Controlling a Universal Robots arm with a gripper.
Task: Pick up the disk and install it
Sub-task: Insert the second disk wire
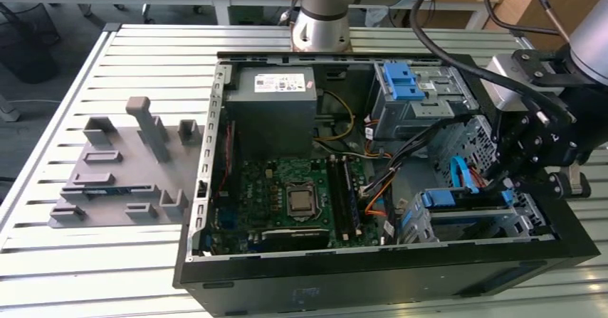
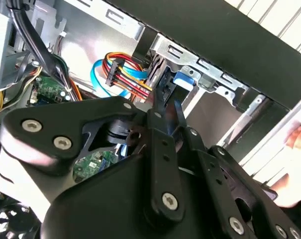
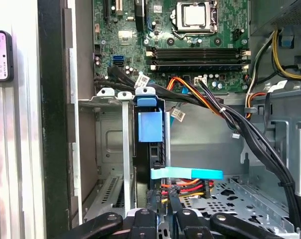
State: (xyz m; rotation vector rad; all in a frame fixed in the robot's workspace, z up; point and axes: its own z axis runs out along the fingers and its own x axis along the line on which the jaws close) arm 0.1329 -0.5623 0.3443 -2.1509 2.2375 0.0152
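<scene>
The disk (image 3: 150, 164) stands on edge in a slot of the drive cage (image 3: 110, 129) at the front corner of the open computer case, and its blue carrier frame (image 3: 150, 127) is turned toward the motherboard. In the exterior view, the disk's blue carrier (image 1: 465, 199) sits in that cage at the view's lower right. My gripper (image 1: 499, 179) hangs just above it, inside the case. In the first wrist view the gripper (image 3: 162, 214) is over the disk's rear end. In the second wrist view the gripper (image 2: 165, 107) points at the blue tab (image 2: 182, 79).
A light-blue flat cable (image 3: 187, 174) and red-yellow wires (image 3: 182, 189) cross close to the gripper. Black cable bundles (image 3: 259, 144) run past the cage. The case also holds the motherboard (image 1: 295, 197), a grey power supply box (image 1: 275, 101) and an upper cage with a blue latch (image 1: 409, 83). A grey fixture (image 1: 124, 168) stands on the slatted table.
</scene>
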